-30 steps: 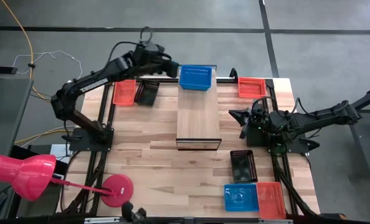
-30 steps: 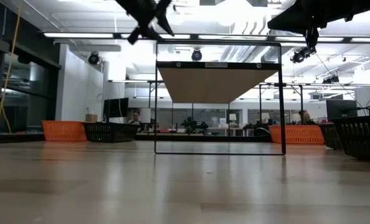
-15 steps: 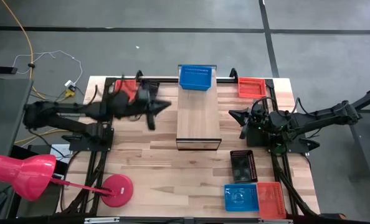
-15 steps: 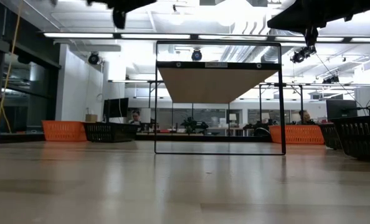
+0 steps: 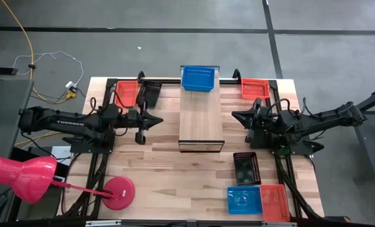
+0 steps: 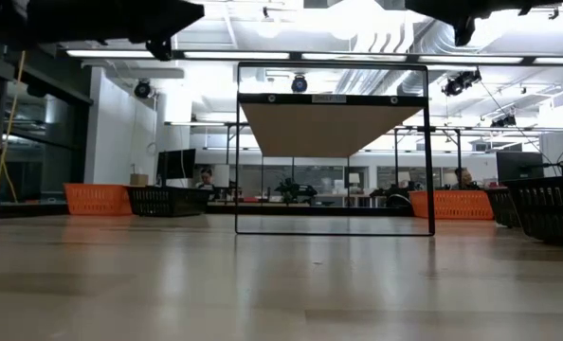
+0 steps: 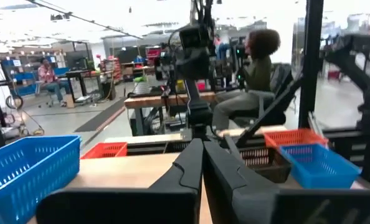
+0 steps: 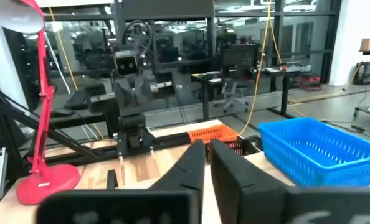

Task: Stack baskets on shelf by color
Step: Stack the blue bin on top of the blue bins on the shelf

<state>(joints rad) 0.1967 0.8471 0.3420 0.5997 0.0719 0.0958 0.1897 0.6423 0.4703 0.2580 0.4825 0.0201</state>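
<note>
The shelf (image 5: pixel 200 120) stands mid-table, a light board on a black frame (image 6: pixel 331 128). One blue basket (image 5: pixel 199 78) sits on its far end. A red basket (image 5: pixel 127 93) and a black basket (image 5: pixel 149 94) rest on the table at the far left. Another red basket (image 5: pixel 255 88) rests at the far right. Black (image 5: pixel 245 168), blue (image 5: pixel 244 200) and red (image 5: pixel 275 202) baskets rest at the near right. My left gripper (image 5: pixel 157 120) is shut and empty left of the shelf (image 7: pixel 202 146). My right gripper (image 5: pixel 235 115) is shut and empty right of the shelf (image 8: pixel 205 148).
A red desk lamp (image 5: pixel 23 176) with a round base (image 5: pixel 118 192) stands at the near left corner. Black frame rails (image 5: pixel 102 157) run along both table sides. A seated person (image 7: pixel 256 68) shows in the room beyond the table.
My left gripper has drawn away from the blue basket on the shelf's far end. It has gone toward the table's left and near edges and now points at the shelf's left side. The blue basket has stayed in place.
</note>
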